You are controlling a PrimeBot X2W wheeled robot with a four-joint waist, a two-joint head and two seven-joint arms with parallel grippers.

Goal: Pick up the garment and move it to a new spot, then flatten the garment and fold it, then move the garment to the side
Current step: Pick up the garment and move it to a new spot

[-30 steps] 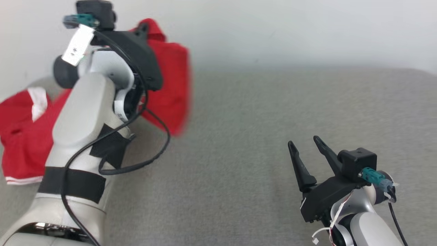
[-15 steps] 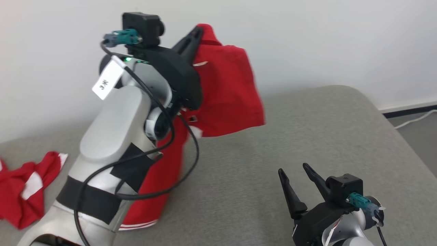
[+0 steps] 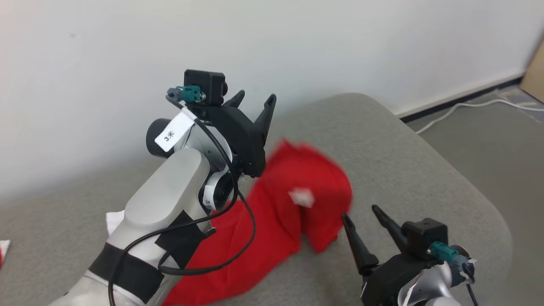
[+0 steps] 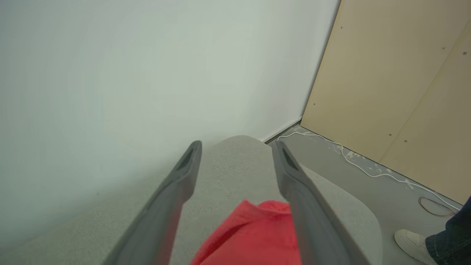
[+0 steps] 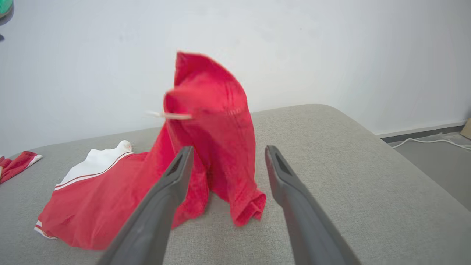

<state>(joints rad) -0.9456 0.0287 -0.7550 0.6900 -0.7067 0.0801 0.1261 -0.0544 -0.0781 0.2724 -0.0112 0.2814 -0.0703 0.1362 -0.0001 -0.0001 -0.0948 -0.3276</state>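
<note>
wall [image 3: 340, 42]: white | floor [image 3: 488, 144]: grey, white cable [image 3: 471, 103] | panel [image 4: 397, 92]: beige wood | cushion [image 3: 403, 153]: grey fabric

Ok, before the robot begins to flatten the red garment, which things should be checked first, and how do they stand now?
1. Left pincer free of the garment: ok, open, nothing between its fingers.
2. Right pincer ready: ok, open, pointing at the garment.
3. Garment at rest on the grey cushion: not ok, its top stands up, blurred.
4. Garment flat: not ok, bunched and folded over.
5. Second red cloth apart from it: ok.
6. Person's shoe clear of the arms: ok.
</note>
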